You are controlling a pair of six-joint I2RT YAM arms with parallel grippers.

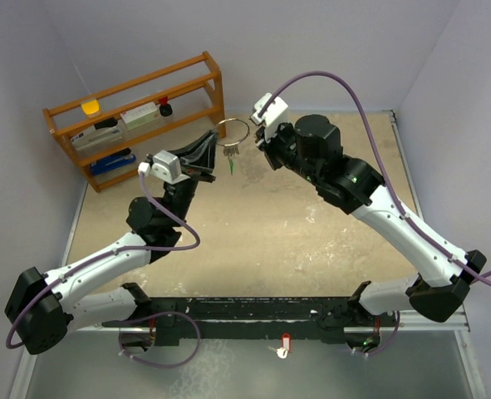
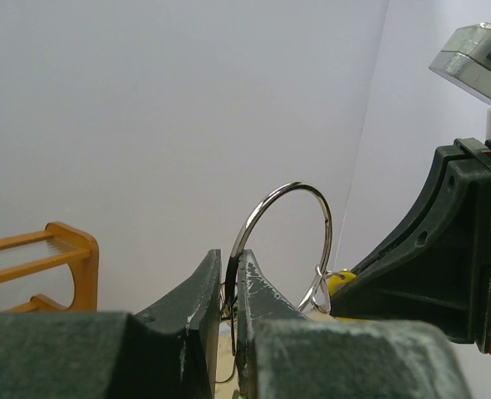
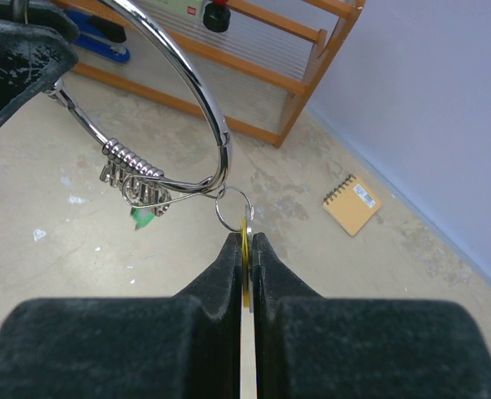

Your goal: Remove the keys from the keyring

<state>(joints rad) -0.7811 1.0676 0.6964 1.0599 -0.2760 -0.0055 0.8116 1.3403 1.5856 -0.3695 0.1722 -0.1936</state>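
Observation:
The keyring [image 1: 236, 130] is a large silver loop with a cluster of small wire loops [image 3: 141, 179], held in the air between both grippers. My left gripper [image 1: 217, 138] is shut on the loop's left side; in the left wrist view the loop [image 2: 288, 208] rises from between its fingertips [image 2: 231, 268]. My right gripper [image 3: 246, 243] is shut on the brass-gold key [image 3: 245, 233], which hangs from a small ring [image 3: 233, 208] on the loop. The green-headed key [image 3: 143, 218] dangles below the cluster and also shows in the top view [image 1: 231, 163].
A wooden shelf [image 1: 137, 116] with small items stands at the back left. A tan spiral notebook [image 3: 352, 204] lies on the table near the back wall. A small red-and-white tag [image 1: 285, 345] lies by the arm bases.

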